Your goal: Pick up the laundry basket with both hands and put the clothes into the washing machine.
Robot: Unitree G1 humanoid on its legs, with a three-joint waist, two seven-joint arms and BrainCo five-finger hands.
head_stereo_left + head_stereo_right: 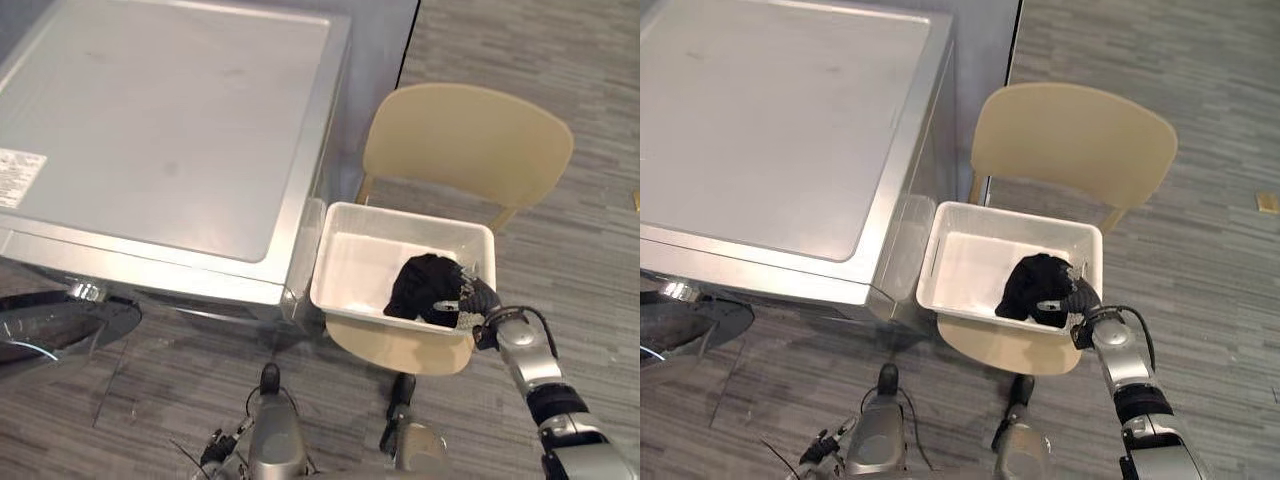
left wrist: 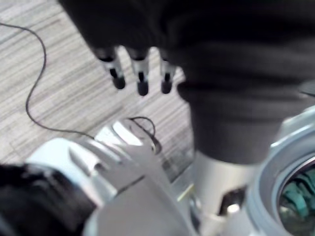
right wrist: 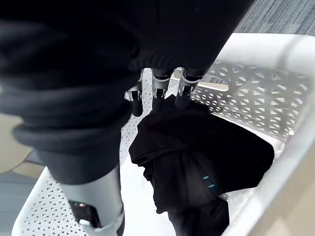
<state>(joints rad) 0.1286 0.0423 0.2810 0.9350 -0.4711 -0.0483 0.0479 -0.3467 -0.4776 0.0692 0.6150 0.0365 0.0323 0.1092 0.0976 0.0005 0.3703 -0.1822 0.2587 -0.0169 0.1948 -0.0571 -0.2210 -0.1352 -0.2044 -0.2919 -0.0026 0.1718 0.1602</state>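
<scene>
- The white perforated plastic laundry basket [image 1: 326,262] was seen resting on the seat of a beige moulded chair [image 1: 470,140]. It stood just beside the right flank of the silver-grey washing machine [image 1: 170,130].
- The basket's long axis was judged to run from the robot's left to its right.
- A crumpled black garment [image 1: 424,285] was found in the basket's near right corner, against the wall.
- The right hand [image 1: 476,298] was seen over the near right rim. Its fingers [image 3: 159,91] were held straight with their tips at the cloth, and nothing was clenched.
- The garment was thus placed directly ahead of the right hand, by far the nearer one.
- The left hand [image 2: 141,69] was seen well apart, low above the floor by the machine's round drum opening [image 2: 295,191], with fingers straight and nothing held.
- A move across to the basket's left rim was judged needful for a two-handed lift.
</scene>
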